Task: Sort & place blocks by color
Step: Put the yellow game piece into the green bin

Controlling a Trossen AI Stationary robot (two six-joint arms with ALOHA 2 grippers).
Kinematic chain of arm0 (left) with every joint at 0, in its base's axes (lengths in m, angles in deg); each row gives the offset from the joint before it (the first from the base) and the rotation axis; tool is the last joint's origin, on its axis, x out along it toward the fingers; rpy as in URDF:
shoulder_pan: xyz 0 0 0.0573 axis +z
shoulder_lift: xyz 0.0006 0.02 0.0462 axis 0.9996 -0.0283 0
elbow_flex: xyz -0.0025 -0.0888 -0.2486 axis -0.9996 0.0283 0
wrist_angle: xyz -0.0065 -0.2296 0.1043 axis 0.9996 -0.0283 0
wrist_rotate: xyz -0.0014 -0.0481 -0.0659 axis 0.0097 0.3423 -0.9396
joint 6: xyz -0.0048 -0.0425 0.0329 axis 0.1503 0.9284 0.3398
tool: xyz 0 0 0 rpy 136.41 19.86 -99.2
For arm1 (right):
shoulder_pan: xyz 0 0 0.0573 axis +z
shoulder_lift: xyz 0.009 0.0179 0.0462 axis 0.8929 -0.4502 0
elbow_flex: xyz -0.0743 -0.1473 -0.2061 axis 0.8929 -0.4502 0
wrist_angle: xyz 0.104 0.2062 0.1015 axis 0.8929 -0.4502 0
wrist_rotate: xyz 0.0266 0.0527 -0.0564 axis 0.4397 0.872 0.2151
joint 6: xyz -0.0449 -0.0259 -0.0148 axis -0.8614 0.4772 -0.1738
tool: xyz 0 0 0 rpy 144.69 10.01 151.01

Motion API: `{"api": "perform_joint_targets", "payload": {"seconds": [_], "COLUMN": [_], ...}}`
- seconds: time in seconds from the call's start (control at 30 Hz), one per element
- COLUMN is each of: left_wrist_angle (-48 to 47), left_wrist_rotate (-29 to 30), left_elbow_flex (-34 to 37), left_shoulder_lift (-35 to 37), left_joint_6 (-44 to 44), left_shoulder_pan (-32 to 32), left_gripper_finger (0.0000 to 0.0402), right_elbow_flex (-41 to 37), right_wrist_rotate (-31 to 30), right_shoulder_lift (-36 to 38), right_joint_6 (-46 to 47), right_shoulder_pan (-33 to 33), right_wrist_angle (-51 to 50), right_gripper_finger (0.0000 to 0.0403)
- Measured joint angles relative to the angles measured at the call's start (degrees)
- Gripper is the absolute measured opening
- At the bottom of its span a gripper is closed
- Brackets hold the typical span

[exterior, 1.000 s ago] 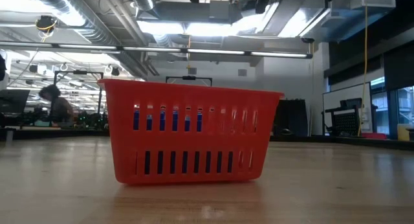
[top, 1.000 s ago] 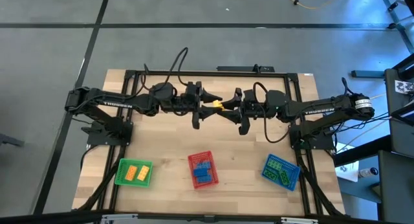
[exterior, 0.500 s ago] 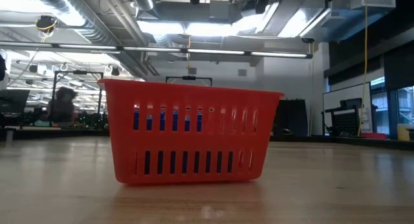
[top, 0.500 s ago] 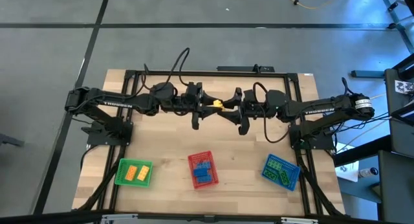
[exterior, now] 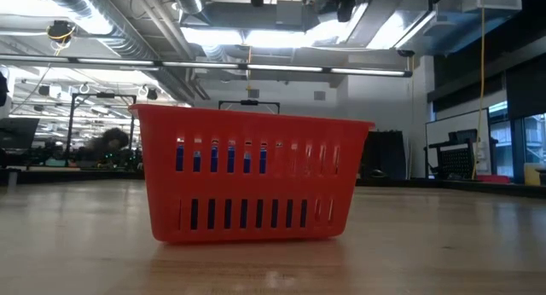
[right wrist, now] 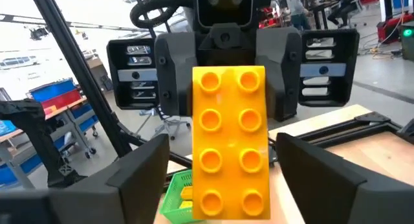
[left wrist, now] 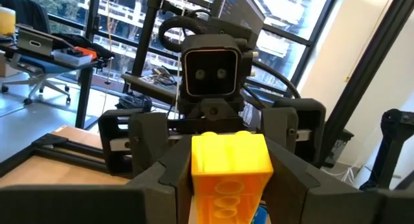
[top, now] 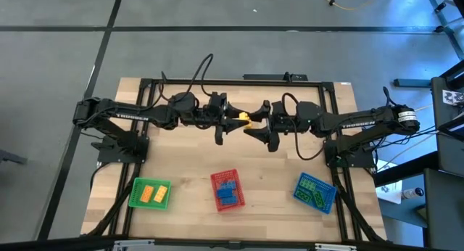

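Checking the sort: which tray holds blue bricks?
The red tray, middle of the three; the green tray holds yellow bricks, the blue tray green ones.

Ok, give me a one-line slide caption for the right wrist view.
Mid-air handover: the left end effector holds a yellow block studs-forward between the right end effector's open fingers.

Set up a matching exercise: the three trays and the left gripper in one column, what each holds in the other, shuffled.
Column one:
1. green tray
2. red tray
3. blue tray
4. left gripper

Column two:
A. blue blocks lying inside
B. one yellow block, gripped above the table
C. green blocks lying inside
D. yellow blocks lying inside

Pairs: 1-D, 2-A, 3-C, 4-B.
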Motion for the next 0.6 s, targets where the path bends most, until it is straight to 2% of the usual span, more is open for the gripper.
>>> {"api": "perform_joint_targets", "payload": {"seconds": [0.13, 0.23, 0.43, 0.6], "left_wrist_angle": [-0.3, -4.0, -19.6, -27.9], "left_wrist_rotate": [-0.1, -0.8, -0.9, -0.9], "left_elbow_flex": [0.0, 0.1, 0.0, 0.6], "left_shoulder_lift": [0.2, 2.3, 11.4, 19.0], "left_joint_6": [0.0, -0.2, -4.1, -6.7], "left_shoulder_pan": [0.3, 1.3, 2.9, 2.2], "left_gripper_finger": [0.0129, 0.0129, 0.0129, 0.0129], "right_elbow_flex": [0.0, 0.0, 0.0, 0.0], "right_wrist_rotate": [-0.4, -0.1, -0.2, -0.1], "right_shoulder_lift": [0.6, 2.9, 11.8, 18.0], "right_joint_6": [-2.7, -3.0, -3.3, -6.5], "right_shoulder_pan": [-0.8, -1.8, -5.2, -6.6], "right_wrist_angle": [-1.2, -5.1, -19.0, -23.8], "right_gripper_finger": [0.0306, 0.0307, 0.0308, 0.0308]}}
